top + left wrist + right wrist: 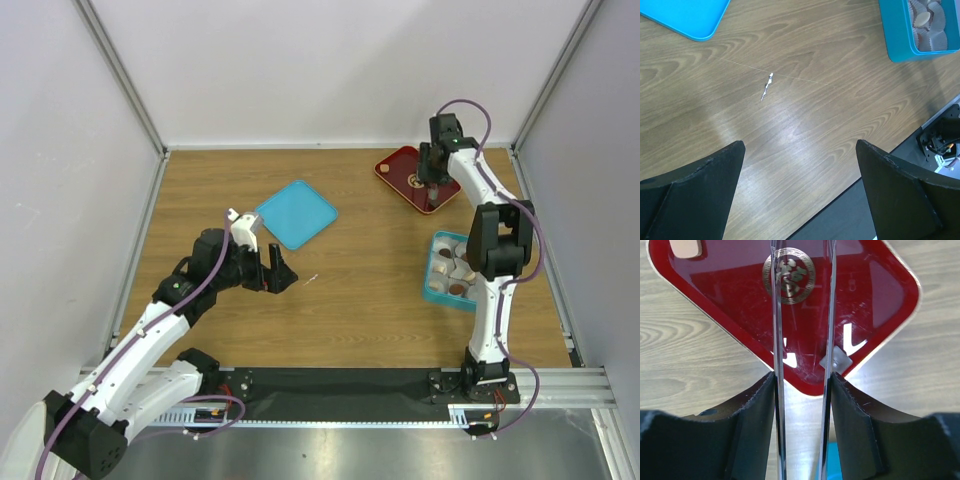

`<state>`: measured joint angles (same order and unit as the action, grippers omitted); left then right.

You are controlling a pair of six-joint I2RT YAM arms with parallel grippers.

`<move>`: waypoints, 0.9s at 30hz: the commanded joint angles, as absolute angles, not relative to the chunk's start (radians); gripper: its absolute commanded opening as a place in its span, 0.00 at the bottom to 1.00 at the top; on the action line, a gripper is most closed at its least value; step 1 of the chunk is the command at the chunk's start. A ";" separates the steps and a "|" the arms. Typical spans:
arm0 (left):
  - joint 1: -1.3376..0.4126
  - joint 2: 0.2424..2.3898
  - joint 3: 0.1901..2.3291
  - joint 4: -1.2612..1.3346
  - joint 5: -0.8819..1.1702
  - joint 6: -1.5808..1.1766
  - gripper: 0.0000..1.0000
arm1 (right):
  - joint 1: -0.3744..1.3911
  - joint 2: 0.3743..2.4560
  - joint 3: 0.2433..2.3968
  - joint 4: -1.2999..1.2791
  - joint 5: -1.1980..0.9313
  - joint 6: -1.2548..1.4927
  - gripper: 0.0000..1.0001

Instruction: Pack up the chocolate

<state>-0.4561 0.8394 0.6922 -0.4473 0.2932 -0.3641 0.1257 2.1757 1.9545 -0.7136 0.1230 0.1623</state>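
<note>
Packing appears nearly done: right gripper [802, 380] clamps clear tongs [776, 315], blades apart and empty, above red tray [880, 300], where one tan chocolate [685, 247] lies at a corner; others sit in teal box [429, 272]. Next: centre on that piece.

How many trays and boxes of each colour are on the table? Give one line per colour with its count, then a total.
Teal: 2, the flat tray and the compartment box
Dark red: 1, the emblem tray
Total: 3
</note>
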 commanded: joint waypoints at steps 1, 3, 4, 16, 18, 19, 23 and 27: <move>-0.448 0.844 0.715 -0.440 0.282 -0.342 1.00 | 0.140 2.190 1.988 -0.652 0.136 0.109 0.51; -0.448 0.847 0.715 -0.440 0.282 -0.342 1.00 | 0.140 2.200 1.983 -0.643 0.146 0.098 0.51; -0.448 0.850 0.716 -0.440 0.284 -0.342 1.00 | 0.141 2.203 1.982 -0.641 0.152 0.095 0.51; -0.448 0.859 0.718 -0.437 0.287 -0.342 1.00 | 0.160 2.217 1.988 -0.637 0.236 0.046 0.52; -0.448 0.859 0.718 -0.437 0.285 -0.342 1.00 | 0.160 2.229 2.003 -0.641 0.224 0.048 0.51; -0.448 0.859 0.718 -0.437 0.287 -0.342 1.00 | 0.160 2.241 2.011 -0.644 0.218 0.049 0.51; -0.448 0.856 0.716 -0.439 0.282 -0.342 1.00 | 0.160 2.256 2.028 -0.635 0.192 0.049 0.51; -0.448 0.853 0.716 -0.440 0.279 -0.342 1.00 | 0.161 2.281 2.060 -0.647 0.180 0.046 0.52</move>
